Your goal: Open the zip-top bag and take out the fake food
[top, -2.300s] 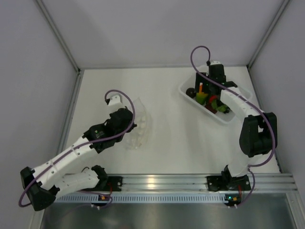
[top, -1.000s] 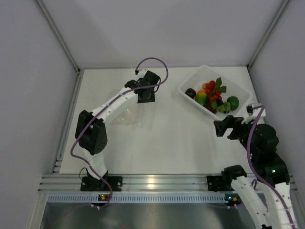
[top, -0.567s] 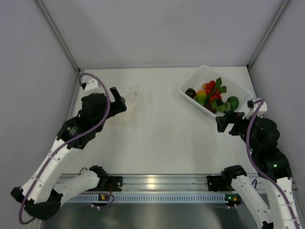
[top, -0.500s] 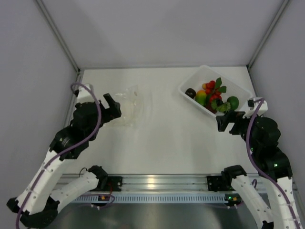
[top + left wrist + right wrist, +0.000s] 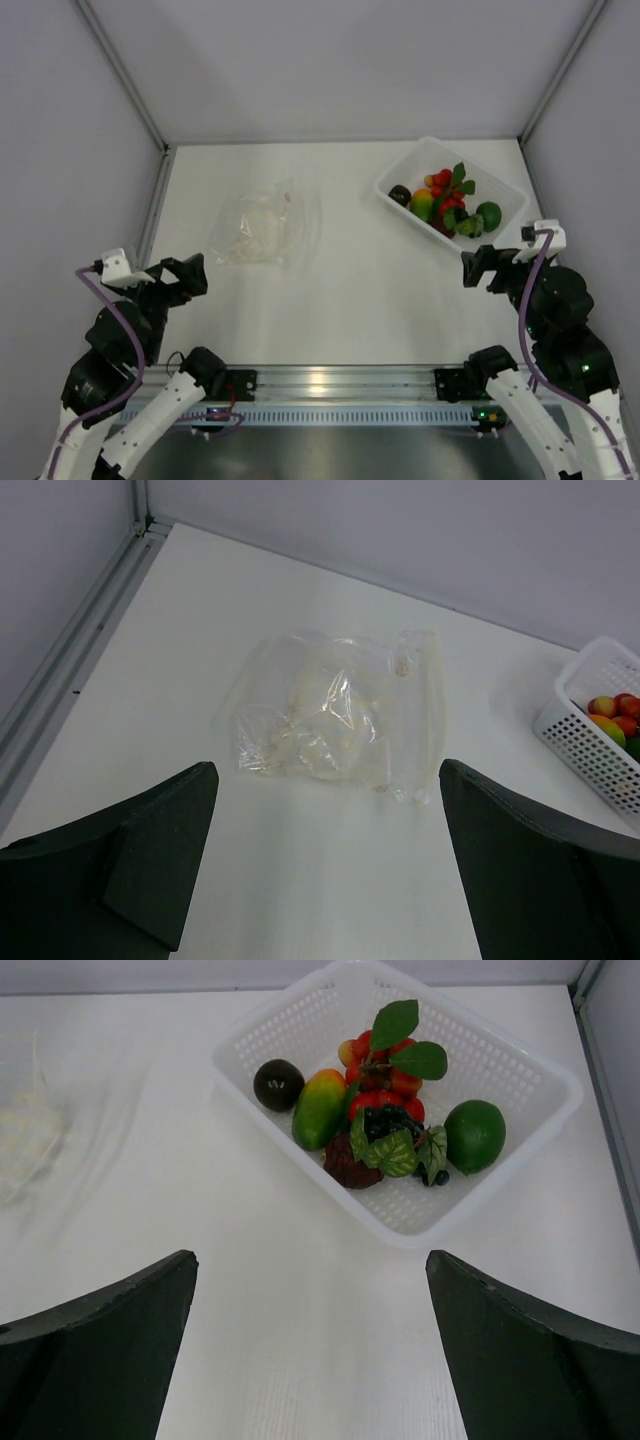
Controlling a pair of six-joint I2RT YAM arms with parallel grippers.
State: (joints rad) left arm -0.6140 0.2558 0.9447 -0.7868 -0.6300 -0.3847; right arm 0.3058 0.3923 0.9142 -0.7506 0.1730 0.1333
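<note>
The fake food is seen gathered in a white perforated basket at the far right of the tabletop, while the zip-top bag lies flat and crumpled on the left half, well apart from the basket. In the basket a dark maroon round piece, an orange-yellow and green piece, a red cluster with green leaves, a green round piece and a dark leafy bunch are packed against one another. Inside the bag only pale creases and glare can be made out. The left tool is held wide and grips nothing, raised near the left front of the tabletop and clear of the bag. The right tool is likewise spread wide and unloaded, just in front of the basket without touching it. The basket's hole pattern and the separate pieces are shown best by the right wrist view, where the bag appears merely as a blurred patch at the left edge. The bag's zip strip, along its right side, is shown by the left wrist view, with just a corner of the basket at the right margin. Both arms together are given only by the top view.
</note>
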